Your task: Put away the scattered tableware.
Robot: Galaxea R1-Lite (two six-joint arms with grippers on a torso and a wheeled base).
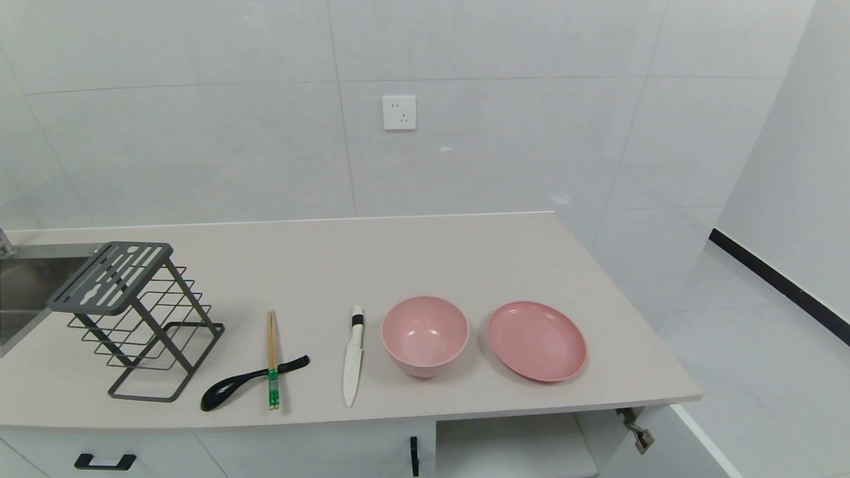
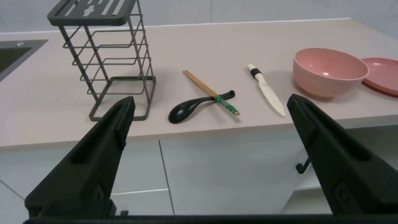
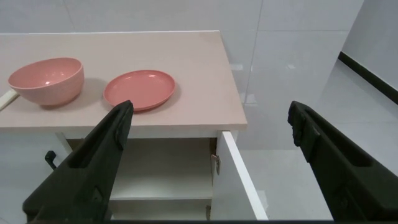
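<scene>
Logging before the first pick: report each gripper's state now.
Left gripper: open, holding nothing.
Right gripper: open, holding nothing.

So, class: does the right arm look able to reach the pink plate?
Probably yes: the right gripper hangs open before the counter, the plate lies near the edge with nothing on it, and the bowl sits apart.

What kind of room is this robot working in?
Probably a kitchen: a counter with a sink at its end, cabinets below, and tableware on it, such as a bowl, a plate and chopsticks.
</scene>
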